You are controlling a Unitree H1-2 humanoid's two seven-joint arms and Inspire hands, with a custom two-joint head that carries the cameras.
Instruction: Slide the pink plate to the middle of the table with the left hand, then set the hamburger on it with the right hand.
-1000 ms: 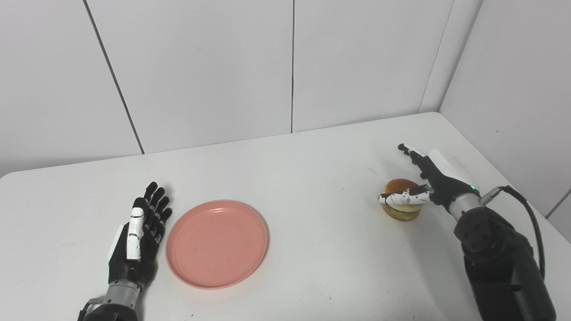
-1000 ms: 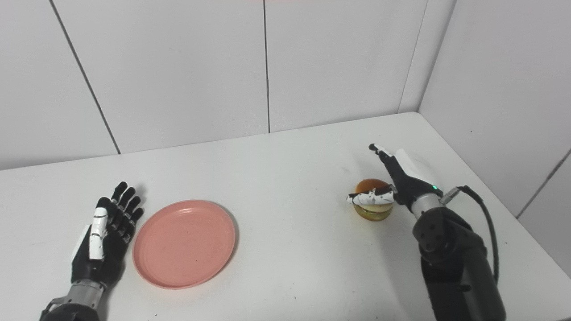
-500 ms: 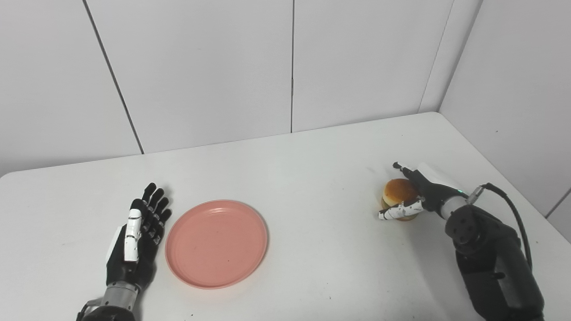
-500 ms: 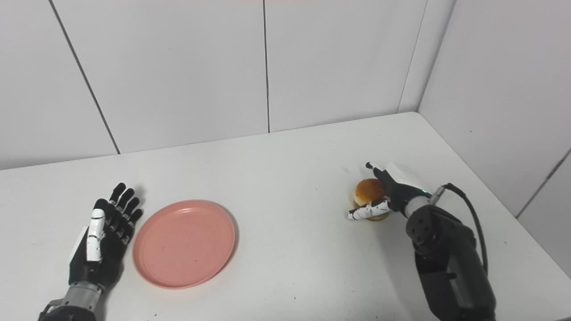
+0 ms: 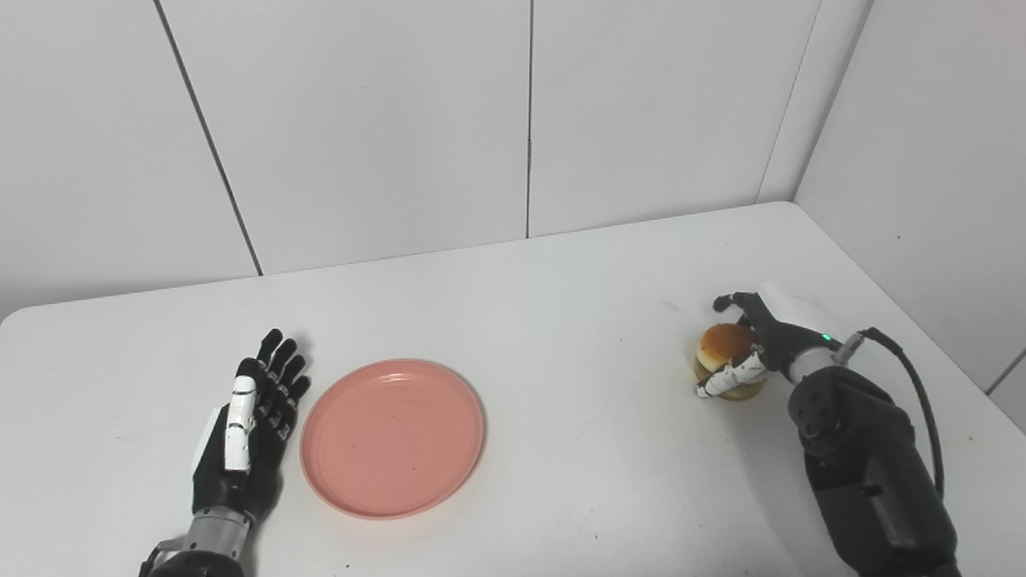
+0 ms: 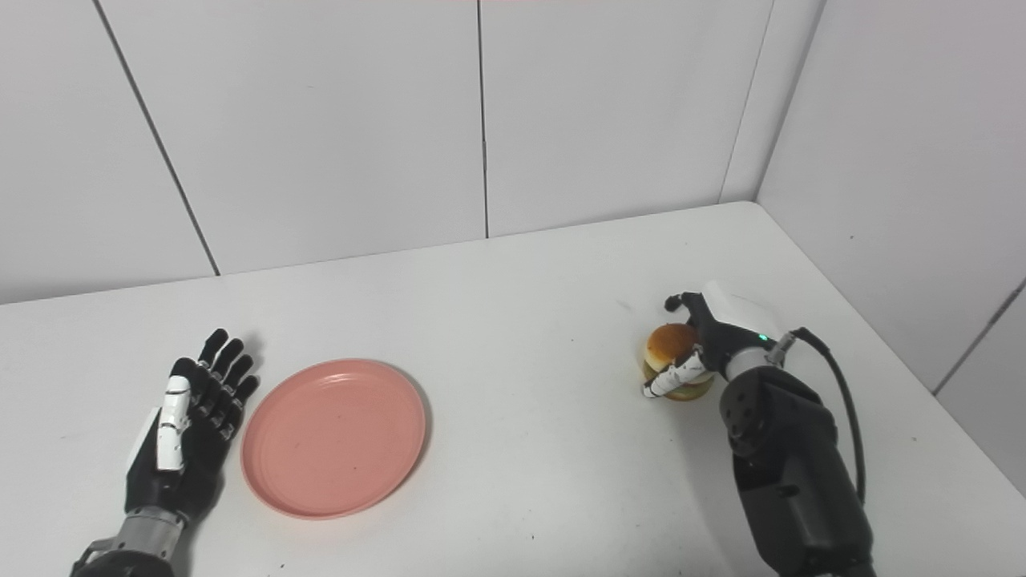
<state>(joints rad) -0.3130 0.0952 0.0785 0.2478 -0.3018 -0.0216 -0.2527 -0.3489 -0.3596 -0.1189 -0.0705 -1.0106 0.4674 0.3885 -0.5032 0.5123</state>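
Right hand closing on the burger, plate waiting left of centre.

Left eye view: the right hand (image 5: 749,346) curls its fingers around the round brown-bun hamburger (image 5: 726,354) at the white table's (image 5: 577,304) right side; a loose hold could drop it.
Right eye view: one flat round pink plate (image 6: 333,437), one hamburger, two hands; the left hand (image 6: 180,437) rests on its edge, fingers extended, seemingly just beside the plate.

White table (image 5: 561,320) w/ pink plate (image 5: 392,437), hamburger (image 5: 726,372).
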